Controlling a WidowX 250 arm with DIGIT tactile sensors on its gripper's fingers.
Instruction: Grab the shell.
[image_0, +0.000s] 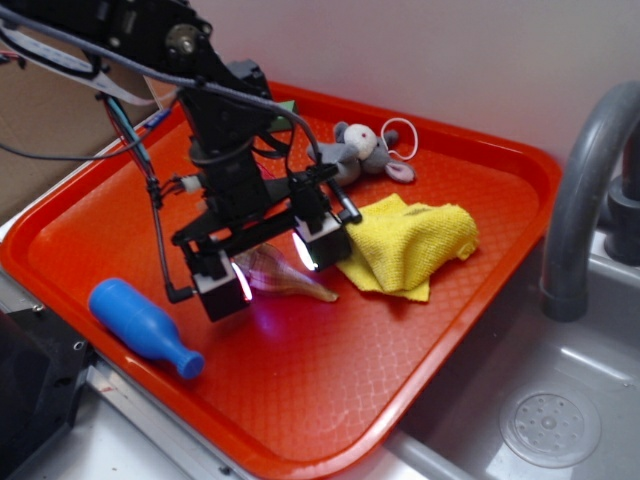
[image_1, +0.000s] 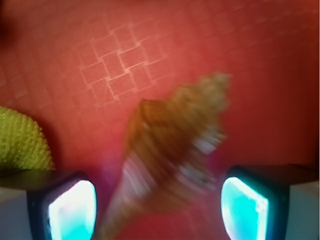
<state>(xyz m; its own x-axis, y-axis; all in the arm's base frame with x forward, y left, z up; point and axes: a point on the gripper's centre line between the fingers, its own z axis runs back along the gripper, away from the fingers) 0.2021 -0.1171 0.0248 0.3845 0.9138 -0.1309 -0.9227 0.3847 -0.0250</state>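
- The gripper (image_0: 270, 268) is hanging low over the red tray (image_0: 300, 400) with its jaws spread wide, and it is gripping nothing.
- The shell (image_1: 172, 155) is lying on the tray floor in the gap between the two glowing pads (image_1: 72, 210), with clear space showing on either side in the wrist view (that view is blurred, so fine detail is lost).
- In the exterior view the shell (image_0: 285, 275) is pointing its thin tip out past the pad nearer the cloth, toward the sink side.
- A yellow cloth (image_0: 415, 245) is sitting crumpled just beside that pad, and its edge is showing at the left of the wrist view (image_1: 20, 140).
- A blue bottle-shaped toy (image_0: 140, 325) is lying on its side near the other pad, apart from it.
- A small grey stuffed mouse (image_0: 362, 150) is resting at the tray's far side, behind the arm.
- The tray is holding all four things, and it is sitting beside a metal sink (image_0: 560, 420) with a grey faucet (image_0: 585, 190).
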